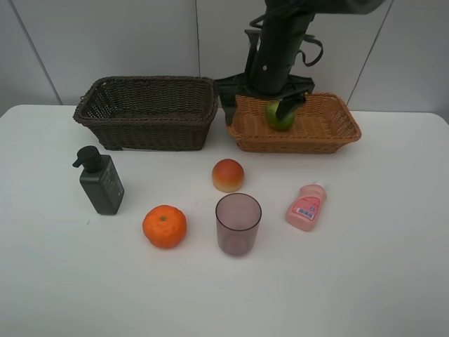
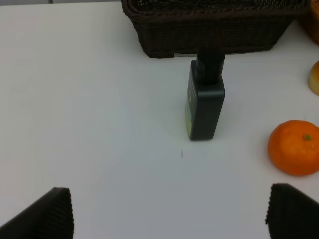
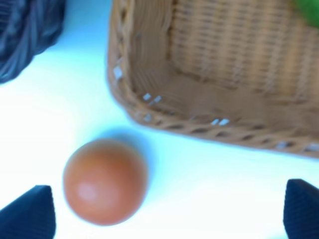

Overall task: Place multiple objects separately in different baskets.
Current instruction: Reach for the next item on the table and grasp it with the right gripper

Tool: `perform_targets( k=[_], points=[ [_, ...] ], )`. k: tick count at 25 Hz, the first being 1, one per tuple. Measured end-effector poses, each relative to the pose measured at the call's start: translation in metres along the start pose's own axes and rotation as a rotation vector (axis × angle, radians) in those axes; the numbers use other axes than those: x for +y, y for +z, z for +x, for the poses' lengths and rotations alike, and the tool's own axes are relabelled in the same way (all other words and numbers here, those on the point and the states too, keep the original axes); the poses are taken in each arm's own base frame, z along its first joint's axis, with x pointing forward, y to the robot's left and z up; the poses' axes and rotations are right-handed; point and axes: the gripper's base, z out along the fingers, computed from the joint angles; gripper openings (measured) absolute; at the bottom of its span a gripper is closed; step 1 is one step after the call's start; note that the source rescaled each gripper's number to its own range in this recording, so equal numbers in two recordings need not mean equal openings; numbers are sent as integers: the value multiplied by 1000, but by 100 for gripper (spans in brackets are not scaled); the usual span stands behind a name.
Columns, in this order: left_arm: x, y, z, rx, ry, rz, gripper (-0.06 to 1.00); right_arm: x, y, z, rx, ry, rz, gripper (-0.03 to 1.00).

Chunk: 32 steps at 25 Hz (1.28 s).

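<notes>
The right gripper point(image 1: 258, 104) hangs wide open over the tan basket point(image 1: 337, 130), where the green fruit point(image 1: 279, 116) lies. The left gripper point(image 2: 172, 214), also wide, faces the pump bottle point(image 2: 205, 99) on the table point(image 1: 379, 281).

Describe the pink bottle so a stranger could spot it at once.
In the high view, find the light tan basket at the back right of the table. In front of it, right of the purplish cup, is the bottle. It alone is pink, with a pink cap.
</notes>
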Motion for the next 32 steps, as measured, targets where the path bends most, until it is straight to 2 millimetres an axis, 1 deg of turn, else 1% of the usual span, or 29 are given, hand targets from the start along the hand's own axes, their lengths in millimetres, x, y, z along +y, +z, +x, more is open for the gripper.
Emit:
perform_targets(
  k=[3,6,9,11,16,21,32],
  points=[
    [0,0,0,0,0,0,100,12,4,17,-14,50,-6,100],
    [0,0,0,0,0,0,100,29,11,31,-24,77,-19,100],
    [0,0,0,0,0,0,100,45,13,38,-67,106,-39,100],
    [0,0,0,0,0,0,100,50,14,40,-94,133,-28,100],
    [0,0,0,0,0,0,100,48,33,40,-109,181,53,100],
    [0,0,0,0,0,0,100,52,44,41,-119,254,51,100],
    [0,0,0,0,0,0,100,54,74,42,-174,313,106,100]
  ],
)
